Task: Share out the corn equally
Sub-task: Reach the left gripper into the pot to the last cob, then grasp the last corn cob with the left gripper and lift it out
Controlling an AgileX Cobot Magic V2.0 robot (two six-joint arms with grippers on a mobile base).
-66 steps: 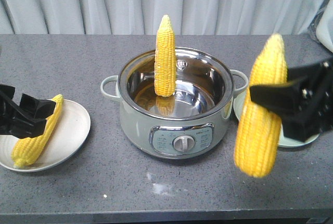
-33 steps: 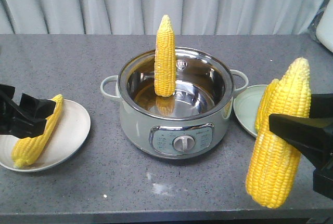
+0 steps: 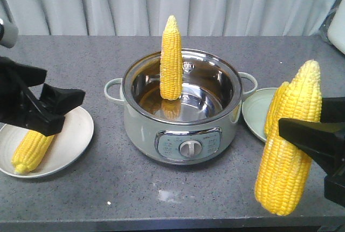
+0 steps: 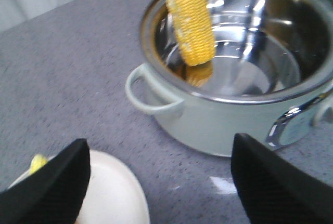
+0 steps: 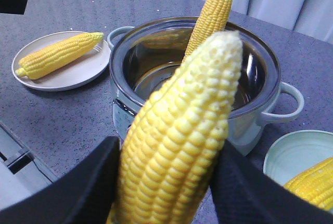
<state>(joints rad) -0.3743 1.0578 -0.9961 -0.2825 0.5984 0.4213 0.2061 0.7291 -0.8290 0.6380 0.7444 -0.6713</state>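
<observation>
My right gripper (image 3: 291, 131) is shut on a corn cob (image 3: 288, 146), holding it upright near the table's front right; the wrist view shows the cob (image 5: 182, 141) filling the space between both fingers. A second corn cob (image 3: 171, 60) leans tip-up inside the steel pot (image 3: 180, 116). A third lies on the left plate (image 3: 75, 135), partly behind my left gripper (image 3: 64, 85). That gripper hangs open and empty (image 4: 158, 146) above the plate's edge, facing the pot. A fourth cob (image 3: 276, 108) rests on the right plate (image 3: 252, 114).
The pot's side handles (image 3: 112, 92) stick out toward each plate. A grey curtain (image 3: 172, 0) hangs behind the table. The table's front edge (image 3: 161, 224) runs just below the held cob.
My left gripper has risen off the cob on the left plate and moved right toward the pot, open. The right gripper first carried its cob toward the table's front and slightly right, then stayed still.
</observation>
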